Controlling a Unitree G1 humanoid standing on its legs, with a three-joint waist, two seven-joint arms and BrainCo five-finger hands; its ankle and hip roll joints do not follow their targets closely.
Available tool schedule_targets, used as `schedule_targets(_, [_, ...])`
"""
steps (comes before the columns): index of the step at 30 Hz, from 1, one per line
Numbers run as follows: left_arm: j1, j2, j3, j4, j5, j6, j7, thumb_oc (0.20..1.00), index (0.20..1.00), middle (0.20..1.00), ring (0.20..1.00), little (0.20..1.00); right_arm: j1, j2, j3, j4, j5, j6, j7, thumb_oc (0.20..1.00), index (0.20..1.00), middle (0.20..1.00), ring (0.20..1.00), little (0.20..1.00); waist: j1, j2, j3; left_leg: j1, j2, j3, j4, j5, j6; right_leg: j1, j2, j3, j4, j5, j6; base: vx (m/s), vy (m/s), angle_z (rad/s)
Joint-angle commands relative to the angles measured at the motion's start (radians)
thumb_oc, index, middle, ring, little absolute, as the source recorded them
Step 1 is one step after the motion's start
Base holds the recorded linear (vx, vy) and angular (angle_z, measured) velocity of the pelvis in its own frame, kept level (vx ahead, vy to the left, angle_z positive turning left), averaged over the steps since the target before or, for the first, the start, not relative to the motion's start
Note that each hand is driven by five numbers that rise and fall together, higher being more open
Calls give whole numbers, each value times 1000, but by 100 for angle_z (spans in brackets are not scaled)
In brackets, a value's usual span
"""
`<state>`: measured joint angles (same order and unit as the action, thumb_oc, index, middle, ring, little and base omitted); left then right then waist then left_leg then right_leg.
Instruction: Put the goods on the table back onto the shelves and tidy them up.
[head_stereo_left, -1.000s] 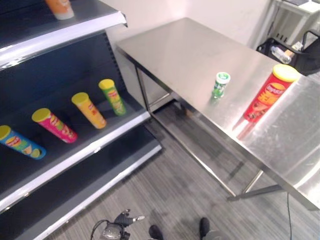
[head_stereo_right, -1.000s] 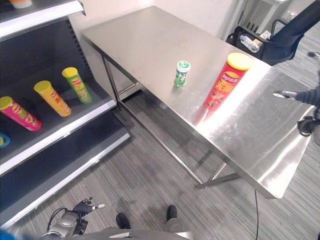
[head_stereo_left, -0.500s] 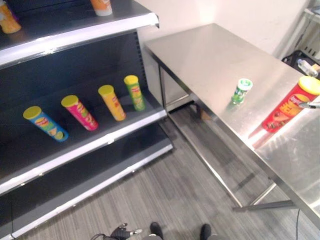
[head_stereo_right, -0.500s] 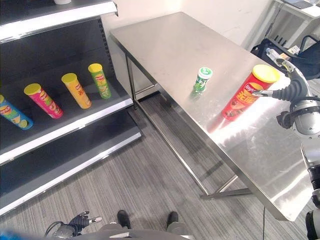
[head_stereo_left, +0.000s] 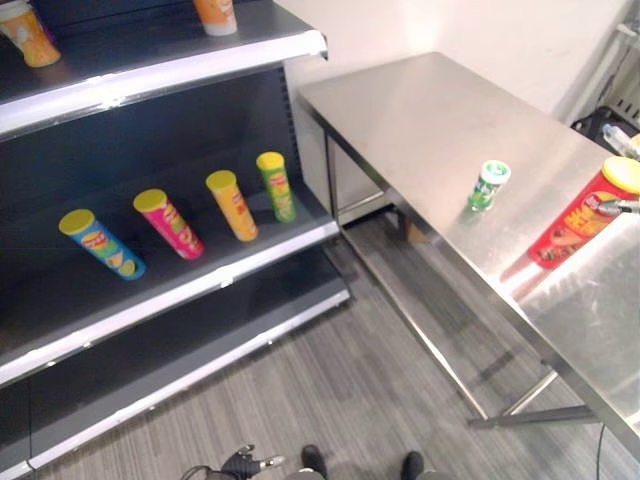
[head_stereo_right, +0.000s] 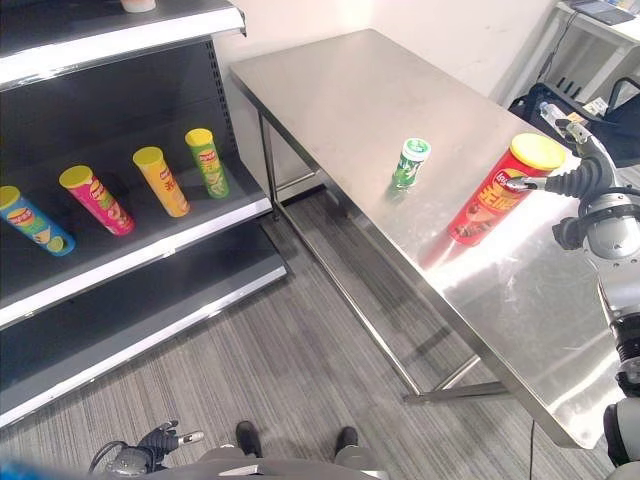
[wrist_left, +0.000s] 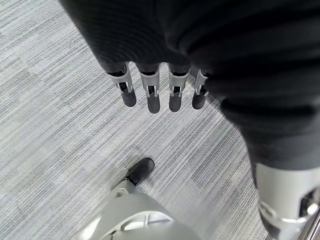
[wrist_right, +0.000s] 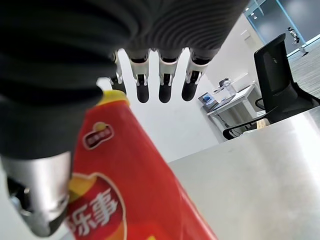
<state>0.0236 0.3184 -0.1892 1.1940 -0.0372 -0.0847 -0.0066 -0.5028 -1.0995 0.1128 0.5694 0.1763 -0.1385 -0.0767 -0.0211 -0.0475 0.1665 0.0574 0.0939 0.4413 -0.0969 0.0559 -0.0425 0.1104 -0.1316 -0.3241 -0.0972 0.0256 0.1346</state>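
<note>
A: What's on the table?

B: Two things. A tall red can w/ a yellow lid near the front edge, upright. A small green-and-white can stands apart from it, further along the same edge.

A: Right robot hand?

B: At the red can's top. Fingers straight, spread, not curled round it. One fingertip is at the can's side just below the lid; can't tell if it touches. In the wrist view the red can sits just beside the thumb, the fingers pointing past it.

A: Left robot hand?

B: Hangs low over the grey floor, fingers straight and relaxed, holding nothing.

A: Shelves?

B: Middle shelf has four cans standing upright in a row: blue, pink, orange, green, all yellow-lidded. Top shelf has two orange items: one at the left, one further right.
</note>
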Motion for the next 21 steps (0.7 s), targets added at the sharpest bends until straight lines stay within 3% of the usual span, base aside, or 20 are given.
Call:
schedule_targets(1, [-48, 0, -26, 41, -18, -14, 2, 1000, 1000, 1000, 1000, 1000, -107, -31, 45, -2, 55, -23, -3, 1000, 1000, 1000, 1000, 1000, 40, -3, -26, 21, 102, 23, 17, 59, -147, -15, -43, -50, 110, -74, 50, 0, 0, 0])
schedule_targets(21, [-31, 3, -37, 40, -19, -13, -7, 1000, 1000, 1000, 1000, 1000, -210, -13, 190, 82, 76, 0, 59, 1000, 1000, 1000, 1000, 1000, 54, 1, -26, 25, 99, 13, 15, 59, -145, -4, -46, -62, 106, -72, 50, 2, 0, 1])
